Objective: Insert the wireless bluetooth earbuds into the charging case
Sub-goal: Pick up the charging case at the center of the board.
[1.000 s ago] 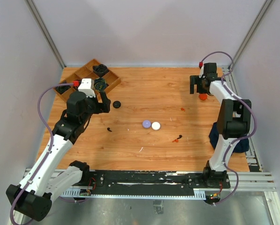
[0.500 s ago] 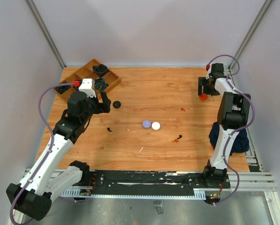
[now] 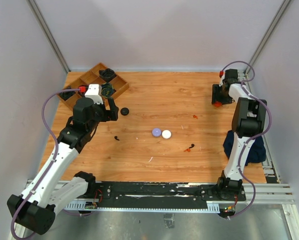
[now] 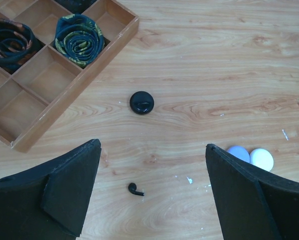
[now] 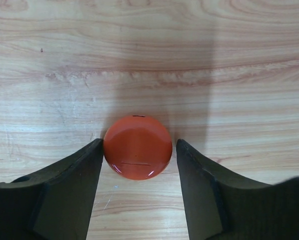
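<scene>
Left wrist: L pincer (image 4: 153,146) released wide, empty; tiny black stemmed earbud (image 4: 136,189) lies on bench (image 4: 214,60) beneath it, near black round case (image 4: 142,102). R pincer (image 5: 139,142) straddles glossy orange case (image 5: 137,154); can't tell if gripped.

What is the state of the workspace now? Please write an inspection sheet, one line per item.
Surface: wooden table, bare wood with small white flecks.
Job's things: orange case far right; black case, pale purple case and white case look closed; black earbud, red-orange earbud, second black earbud beside a red earbud, all loose.
Clutter: wooden divider tray, rolled-up patterned cloths in some compartments.
Hands: left hand open, empty, above the table; right hand open around the orange case, one finger touching it.
Cables: left arm's lilac cable and right arm's lilac cable loop free.
Surroundings: pale walls, metal posts; dark blue object beside the right arm.
</scene>
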Robot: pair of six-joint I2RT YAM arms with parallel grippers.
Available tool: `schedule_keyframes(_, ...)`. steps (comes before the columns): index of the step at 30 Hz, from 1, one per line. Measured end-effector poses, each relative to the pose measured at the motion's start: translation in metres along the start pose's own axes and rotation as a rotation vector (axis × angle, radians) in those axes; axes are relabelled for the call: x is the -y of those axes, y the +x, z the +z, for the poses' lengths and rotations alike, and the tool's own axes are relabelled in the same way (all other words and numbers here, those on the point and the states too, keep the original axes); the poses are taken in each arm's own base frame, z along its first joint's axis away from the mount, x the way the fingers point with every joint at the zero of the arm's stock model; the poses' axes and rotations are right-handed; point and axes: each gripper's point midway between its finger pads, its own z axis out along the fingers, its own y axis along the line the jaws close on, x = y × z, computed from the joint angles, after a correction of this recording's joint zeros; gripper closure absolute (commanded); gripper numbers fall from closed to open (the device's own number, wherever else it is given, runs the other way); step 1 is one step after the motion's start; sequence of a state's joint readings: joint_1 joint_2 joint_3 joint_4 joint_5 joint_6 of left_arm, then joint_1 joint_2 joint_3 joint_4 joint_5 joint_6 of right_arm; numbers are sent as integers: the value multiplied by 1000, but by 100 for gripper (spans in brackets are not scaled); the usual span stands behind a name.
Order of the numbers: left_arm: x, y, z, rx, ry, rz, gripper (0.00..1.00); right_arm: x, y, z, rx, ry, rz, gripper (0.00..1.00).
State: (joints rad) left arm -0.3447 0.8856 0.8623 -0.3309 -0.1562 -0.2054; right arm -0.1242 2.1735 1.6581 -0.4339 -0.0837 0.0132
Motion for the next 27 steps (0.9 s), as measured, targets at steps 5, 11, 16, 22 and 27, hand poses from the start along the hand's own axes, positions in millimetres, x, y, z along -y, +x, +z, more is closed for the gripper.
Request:
schedule_keyframes(5, 0, 2, 0, -5, -1, 1, 9, 0, 0, 0, -1, -3, 5, 48)
schedule_keyframes(11, 0, 3, 0, -6, 4, 1, 9, -3, 0, -1, 0, -21, 0, 54)
schedule_keyframes(16, 6, 4, 0, -14, 37, 5, 9, -8, 6, -13, 2, -45, -36, 56)
schedule_keyframes(22, 16, 5, -2, -21, 100, 14, 9, -24, -11, -57, 89, -87, -130, 58)
schedule_keyframes(27, 32, 3, -6, -19, 190, 12, 8, -63, -33, -100, 211, -168, -275, 59)
